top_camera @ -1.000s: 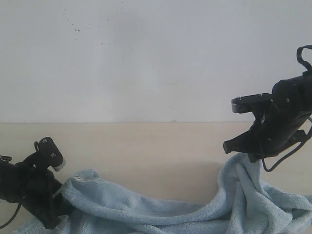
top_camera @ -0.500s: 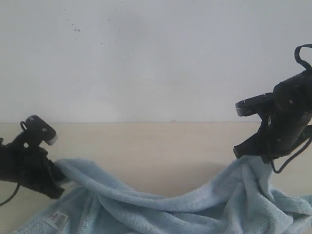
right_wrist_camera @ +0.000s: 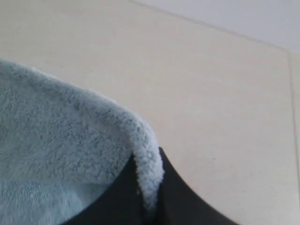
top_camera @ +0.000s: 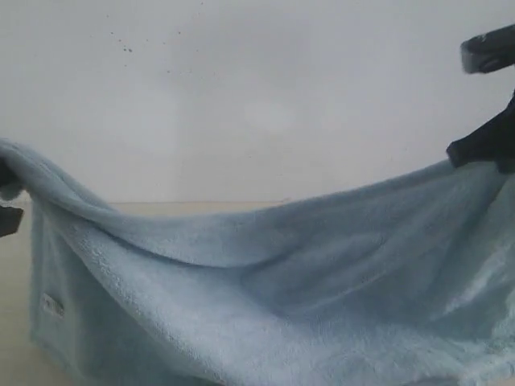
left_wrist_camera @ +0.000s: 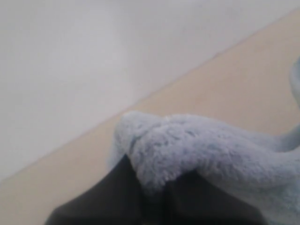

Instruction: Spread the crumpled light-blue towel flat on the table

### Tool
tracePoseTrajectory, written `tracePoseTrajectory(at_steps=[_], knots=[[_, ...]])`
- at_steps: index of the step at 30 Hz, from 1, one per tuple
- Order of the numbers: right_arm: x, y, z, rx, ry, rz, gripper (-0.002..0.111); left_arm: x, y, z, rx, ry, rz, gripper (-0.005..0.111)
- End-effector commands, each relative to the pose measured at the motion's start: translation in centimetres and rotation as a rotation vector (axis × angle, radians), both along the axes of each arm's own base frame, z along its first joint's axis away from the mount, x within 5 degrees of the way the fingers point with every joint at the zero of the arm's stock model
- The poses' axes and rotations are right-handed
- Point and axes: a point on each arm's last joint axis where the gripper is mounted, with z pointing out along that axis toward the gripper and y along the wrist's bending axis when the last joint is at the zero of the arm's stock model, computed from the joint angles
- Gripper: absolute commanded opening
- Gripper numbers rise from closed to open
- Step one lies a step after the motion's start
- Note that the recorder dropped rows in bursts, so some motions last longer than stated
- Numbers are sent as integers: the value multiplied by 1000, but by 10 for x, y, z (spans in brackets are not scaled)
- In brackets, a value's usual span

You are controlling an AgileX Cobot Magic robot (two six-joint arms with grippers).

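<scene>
The light-blue towel [top_camera: 265,297] hangs in the air as a wide sagging sheet, held up at both upper corners and filling the lower half of the exterior view. Its white care label [top_camera: 52,305] shows near the lower left. My left gripper [top_camera: 4,197] is at the left edge, mostly out of frame, shut on one corner; in its wrist view the dark fingers [left_wrist_camera: 117,197] pinch the bunched towel [left_wrist_camera: 187,145]. My right gripper [top_camera: 483,149] is high at the right edge, shut on the other corner, a thin towel [right_wrist_camera: 70,140] edge between its fingers [right_wrist_camera: 178,197].
The beige table [top_camera: 193,207] shows only as a thin strip behind the towel, with the white wall [top_camera: 241,96] above it. The table [right_wrist_camera: 211,84] is hidden by the towel below the right gripper, and the table [left_wrist_camera: 243,70] also stretches under the left one.
Both grippers have risen and moved apart, lifting the towel off the table. It has gone from a crumpled heap to a stretched hanging sheet, and both arms have shifted towards the frame edges.
</scene>
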Motion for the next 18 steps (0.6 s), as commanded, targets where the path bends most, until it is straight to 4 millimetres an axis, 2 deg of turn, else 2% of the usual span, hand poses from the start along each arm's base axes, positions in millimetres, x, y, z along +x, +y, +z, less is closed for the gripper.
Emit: tracePoseTrajectory(at_steps=[1,5,8,10,12,13,16,18], knots=[[-52,-18,52,3,-134,-28,0,-54,7,28,-14,-181,14,4],[-120,-34,100,39,-348,-23,0,-101,15,56,-25,-379,40,4],[-166,-45,126,48,-535,-1,0,-127,19,70,4,-501,60,4],[-180,-49,135,33,-617,1,0,-133,20,72,35,-533,63,4],[-181,-52,137,-17,-643,-10,0,-126,19,69,52,-507,59,4],[-174,-52,135,-42,-618,-17,0,-118,19,63,62,-472,57,4],[-140,-47,117,-90,-476,-32,0,-85,15,39,86,-322,47,4],[-107,-41,97,-128,-350,-34,0,-59,12,16,100,-189,39,4]])
